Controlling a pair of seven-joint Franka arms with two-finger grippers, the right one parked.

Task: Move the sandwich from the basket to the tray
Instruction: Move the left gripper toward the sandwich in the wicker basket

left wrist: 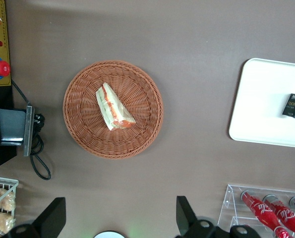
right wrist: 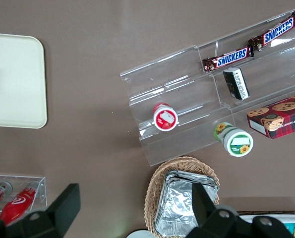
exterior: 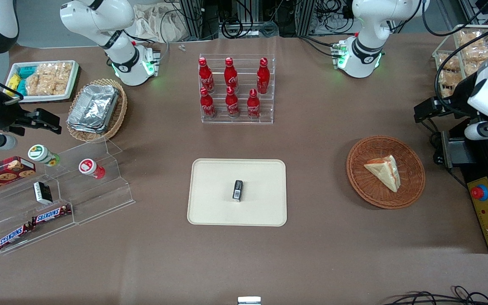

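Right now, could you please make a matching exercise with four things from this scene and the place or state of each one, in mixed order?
Things:
1. sandwich
2. small black packet
3. gripper
4. red bottles

Places or states:
A. standing in a clear acrylic rack
B. lying in the basket
C. open, high above the table, not over the basket
D. lying on the tray

Pairs: 1-B, 2-D, 3-C, 4-A

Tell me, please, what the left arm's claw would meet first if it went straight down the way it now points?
Probably bare table just beside the basket, not the sandwich. The open claw hangs high above the table, so depth is uncertain.
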